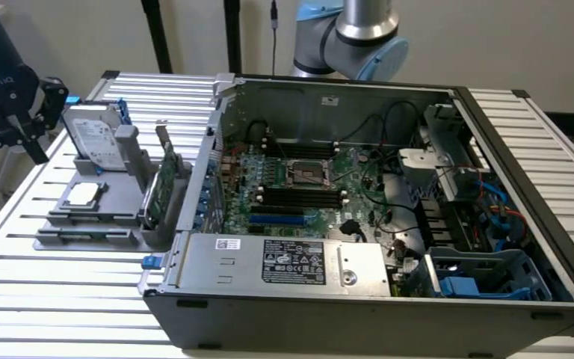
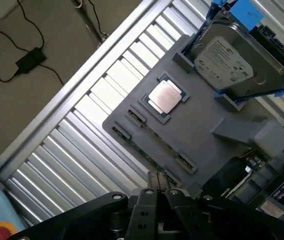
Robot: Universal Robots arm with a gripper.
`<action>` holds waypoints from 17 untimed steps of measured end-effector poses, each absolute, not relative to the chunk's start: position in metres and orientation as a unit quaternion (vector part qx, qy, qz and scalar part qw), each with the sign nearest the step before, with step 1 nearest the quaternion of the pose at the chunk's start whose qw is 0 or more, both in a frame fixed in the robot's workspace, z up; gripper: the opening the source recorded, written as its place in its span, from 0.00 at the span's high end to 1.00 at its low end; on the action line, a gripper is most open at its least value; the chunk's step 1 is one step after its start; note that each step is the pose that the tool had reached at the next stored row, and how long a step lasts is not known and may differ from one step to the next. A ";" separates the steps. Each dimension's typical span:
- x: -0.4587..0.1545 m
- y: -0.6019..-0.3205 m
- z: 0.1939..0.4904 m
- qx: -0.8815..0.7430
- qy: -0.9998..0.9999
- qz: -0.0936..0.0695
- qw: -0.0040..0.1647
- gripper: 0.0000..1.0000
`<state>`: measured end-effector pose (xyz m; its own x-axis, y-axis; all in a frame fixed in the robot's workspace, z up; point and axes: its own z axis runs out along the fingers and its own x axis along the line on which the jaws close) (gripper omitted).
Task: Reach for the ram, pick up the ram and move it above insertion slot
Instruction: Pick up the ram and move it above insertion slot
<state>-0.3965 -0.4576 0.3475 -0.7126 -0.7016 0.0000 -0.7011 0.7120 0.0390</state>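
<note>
The ram sat slotted in the grey holder, unheld, the end effector nearby with fingers pressed together, seemingly mid-reach; grasping would need them parted

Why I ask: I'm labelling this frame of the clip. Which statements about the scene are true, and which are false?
1. The gripper is shut and empty. True.
2. The hard drive sits inside the computer case. False: it stands in the gray holder outside the case, at the exterior view's left.
3. A processor chip lies flat on the gray holder. True.
4. The case is closed. False: its side is open and the motherboard shows.
5. The ram hangs over the motherboard's slots. False: the gripper holds nothing and hangs near the holder, outside the case.
</note>
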 end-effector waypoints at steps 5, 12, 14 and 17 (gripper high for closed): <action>-0.397 -0.458 0.347 0.421 -0.907 -0.018 0.008 0.89; -0.397 -0.458 0.346 0.468 -0.883 -0.017 0.007 0.89; -0.397 -0.458 0.346 0.479 -0.878 -0.016 0.007 0.89; -0.397 -0.458 0.345 0.496 -0.868 -0.016 0.006 0.89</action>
